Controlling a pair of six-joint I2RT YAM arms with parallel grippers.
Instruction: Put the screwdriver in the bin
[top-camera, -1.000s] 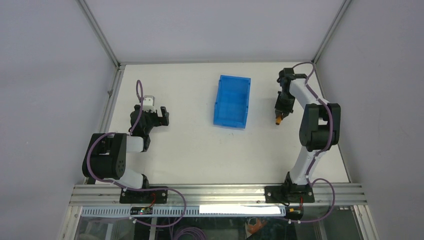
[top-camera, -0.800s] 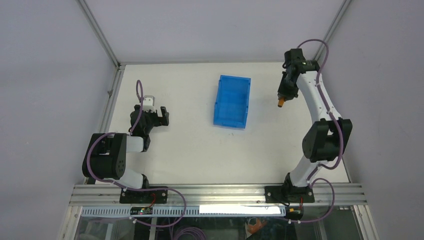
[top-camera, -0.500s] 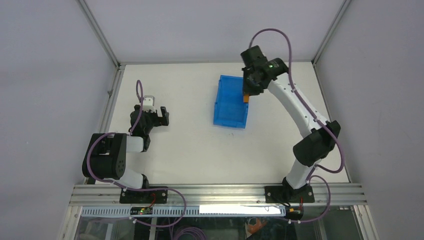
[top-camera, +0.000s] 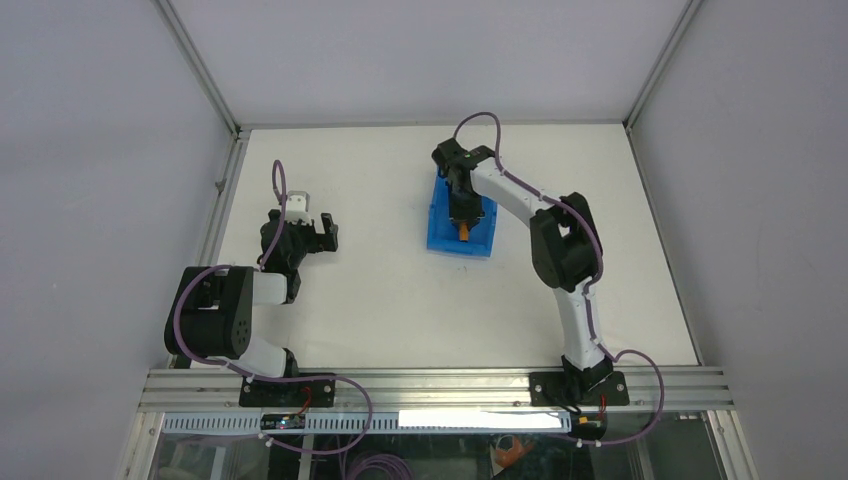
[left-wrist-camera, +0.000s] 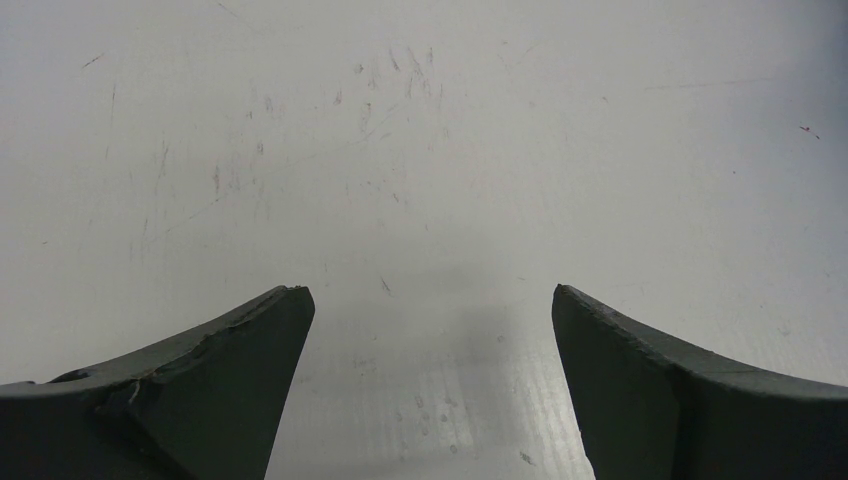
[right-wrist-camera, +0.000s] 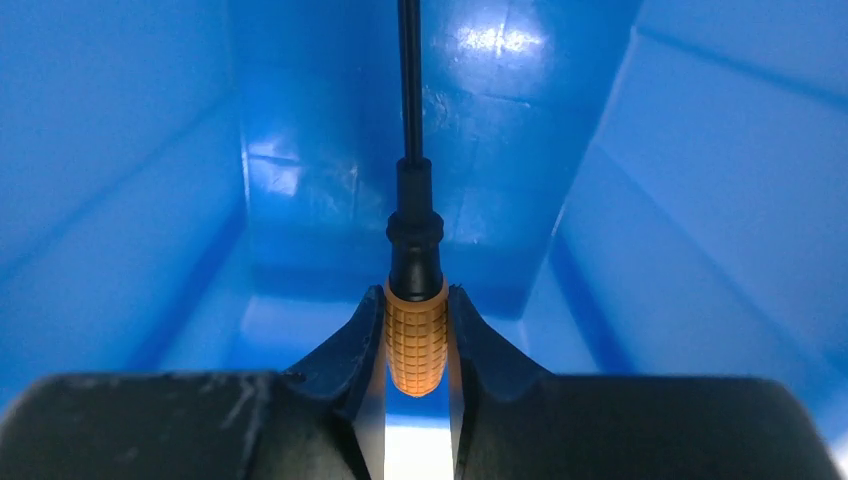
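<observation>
Right wrist view: right gripper (right-wrist-camera: 416, 297) pinches the orange handle of the screwdriver (right-wrist-camera: 415, 345); its black shaft points away, between the walls of the bin (right-wrist-camera: 150, 150).
Top external view: right arm reaches over the blue bin mid-table.
Left wrist view: left gripper (left-wrist-camera: 430, 300) spread wide above the white table (left-wrist-camera: 400, 120).

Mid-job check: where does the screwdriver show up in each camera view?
Top external: the screwdriver is at centre, its orange handle in the right gripper over the bin.
Left wrist: not in it.
Right wrist: centre, handle clamped between the fingers, shaft running to the top edge.
Shared landmark: the blue bin, seen in top external and right wrist.
</observation>
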